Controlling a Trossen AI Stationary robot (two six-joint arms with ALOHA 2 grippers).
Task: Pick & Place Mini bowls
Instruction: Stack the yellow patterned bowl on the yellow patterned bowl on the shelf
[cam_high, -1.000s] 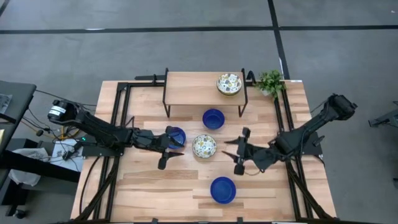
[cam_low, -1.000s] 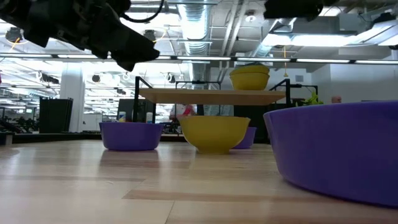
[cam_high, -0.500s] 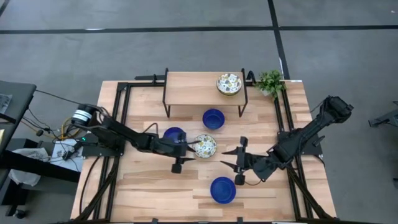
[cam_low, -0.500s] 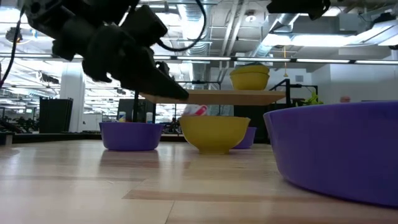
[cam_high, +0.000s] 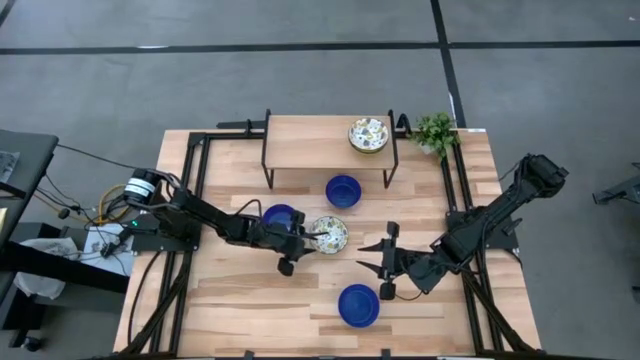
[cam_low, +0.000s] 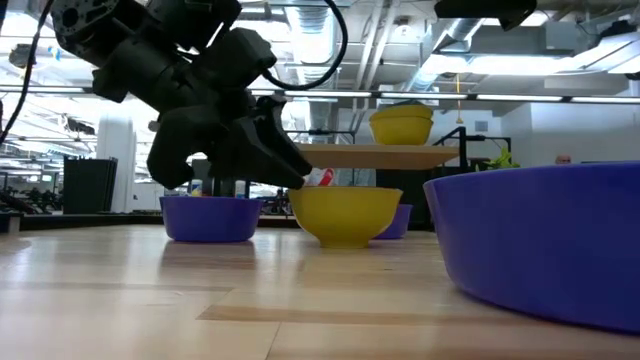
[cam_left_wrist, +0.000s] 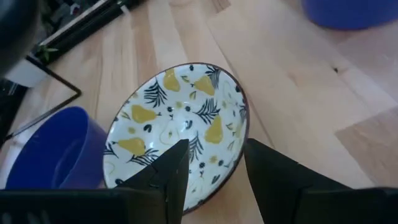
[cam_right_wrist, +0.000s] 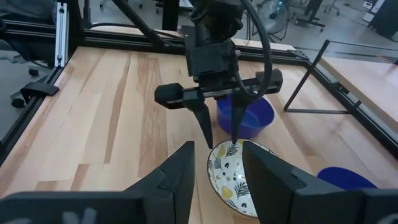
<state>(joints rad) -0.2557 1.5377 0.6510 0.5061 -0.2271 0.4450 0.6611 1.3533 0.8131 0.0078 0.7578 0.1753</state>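
A patterned mini bowl (cam_high: 330, 235) stands on the table's middle. My left gripper (cam_high: 312, 238) is open at its left rim, pointing slantwise down. One finger (cam_left_wrist: 175, 167) is over the bowl's inside and the other (cam_left_wrist: 273, 182) is outside the rim (cam_left_wrist: 231, 177); no touch shows. My right gripper (cam_high: 362, 256) hangs open to the bowl's right with nothing between its fingers. Three blue mini bowls stand on the table: one (cam_high: 280, 217) beside my left arm, one (cam_high: 343, 190) in front of the shelf, one (cam_high: 358, 305) near the front edge. Another patterned bowl (cam_high: 368, 134) sits on the shelf.
A low wooden shelf on black legs (cam_high: 310, 140) stands at the table's far side. A small green plant (cam_high: 435, 130) is at its right end. Black frame rails (cam_high: 190, 170) run along the table's left and right edges. Bare wood lies at the near left.
My left gripper has gone toward the table's right and down, from beside the blue bowl to the patterned bowl's left rim, and has rolled about its own line. My right gripper has shifted a little toward the near edge. No bowl has moved.
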